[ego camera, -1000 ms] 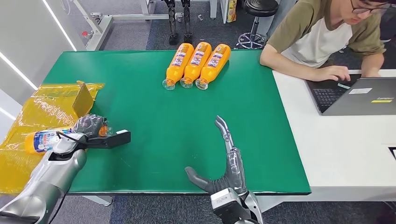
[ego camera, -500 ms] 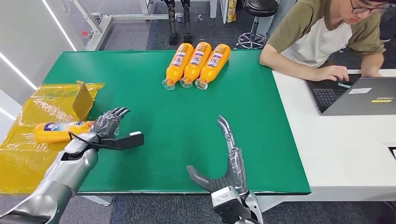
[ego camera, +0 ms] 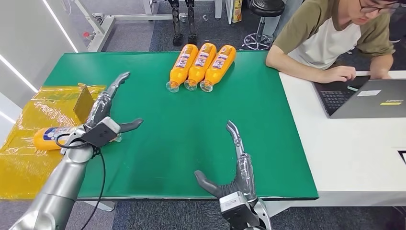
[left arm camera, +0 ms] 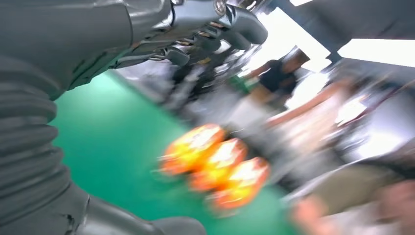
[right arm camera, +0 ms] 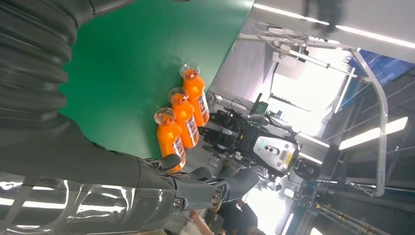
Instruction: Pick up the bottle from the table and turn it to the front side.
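A: L→R quick. Orange bottle (ego camera: 50,137) lies on its side on the yellow plastic sheet (ego camera: 28,163) at the table's left edge, partly behind the left hand (ego camera: 103,122). That hand's wide, fingers spread, nothing in it, hovering over the green mat (ego camera: 158,120) just beside the bottle.

B: Risk?

A: Imo the sheet's crinkly and slick. A push on a round bottle there could roll it off toward the edge, or the fingers could catch plastic along w/ it. The cardboard piece (ego camera: 85,102) standing near could also get bumped.

B: Right side?

A: Right hand (ego camera: 234,170) spread wide too, empty, at the near mat edge. Three orange bottles (ego camera: 202,64) in a row at the far side; person w/ laptop (ego camera: 366,98) on the white table.

B: Views differ?

A: Head view places the bottle and sheet. Left wrist view's motion-blurred, row just orange blobs (left arm camera: 215,164). Right wrist view has them sharp (right arm camera: 180,120), clear caps (right arm camera: 164,116) visible.
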Action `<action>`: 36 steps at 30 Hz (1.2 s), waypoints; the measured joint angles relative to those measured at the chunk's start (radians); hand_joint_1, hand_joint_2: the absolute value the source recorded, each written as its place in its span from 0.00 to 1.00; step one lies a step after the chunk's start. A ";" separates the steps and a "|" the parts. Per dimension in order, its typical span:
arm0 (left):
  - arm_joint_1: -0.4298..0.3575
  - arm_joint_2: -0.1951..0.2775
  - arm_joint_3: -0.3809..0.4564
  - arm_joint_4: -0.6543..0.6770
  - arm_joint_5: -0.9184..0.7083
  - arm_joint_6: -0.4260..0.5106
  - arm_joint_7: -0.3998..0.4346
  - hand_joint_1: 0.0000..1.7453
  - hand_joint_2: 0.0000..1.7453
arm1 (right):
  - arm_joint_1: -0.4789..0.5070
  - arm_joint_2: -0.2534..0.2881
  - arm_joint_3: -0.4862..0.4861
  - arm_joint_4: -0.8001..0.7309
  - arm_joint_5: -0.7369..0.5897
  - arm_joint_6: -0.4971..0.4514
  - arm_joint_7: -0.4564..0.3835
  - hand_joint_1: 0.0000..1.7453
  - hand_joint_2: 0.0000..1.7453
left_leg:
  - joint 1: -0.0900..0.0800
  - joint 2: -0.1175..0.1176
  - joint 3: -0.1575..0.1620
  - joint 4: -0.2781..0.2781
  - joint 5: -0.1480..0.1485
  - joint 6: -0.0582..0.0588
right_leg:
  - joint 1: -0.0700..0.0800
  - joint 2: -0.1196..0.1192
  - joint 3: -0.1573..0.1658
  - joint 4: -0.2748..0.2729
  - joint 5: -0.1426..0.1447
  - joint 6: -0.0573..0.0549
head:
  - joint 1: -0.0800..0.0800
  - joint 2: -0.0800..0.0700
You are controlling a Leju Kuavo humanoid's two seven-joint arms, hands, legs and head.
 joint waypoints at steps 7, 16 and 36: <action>0.204 -0.093 -0.001 -0.408 0.339 0.086 0.002 0.00 1.00 | 0.009 0.000 -0.008 -0.001 -0.015 -0.017 -0.001 0.00 1.00 | 0.000 0.000 0.000 0.000 -0.001 0.001 | 0.000 0.000 0.000 -0.001 -0.001 0.001 | 0.000 0.000; 0.433 -0.261 -0.008 -0.569 0.483 0.294 0.008 0.00 1.00 | 0.050 0.003 -0.042 -0.044 -0.045 -0.074 -0.036 0.00 1.00 | -0.001 0.000 0.000 0.000 -0.002 0.002 | 0.000 -0.001 0.001 -0.001 -0.001 0.001 | 0.000 0.000; 0.653 -0.305 -0.022 -0.700 0.304 0.504 0.013 0.00 1.00 | 0.125 0.003 -0.087 -0.085 -0.209 -0.117 -0.107 0.00 1.00 | 0.000 0.000 0.000 0.000 -0.002 0.002 | 0.000 -0.001 0.001 -0.001 -0.001 0.001 | 0.000 0.000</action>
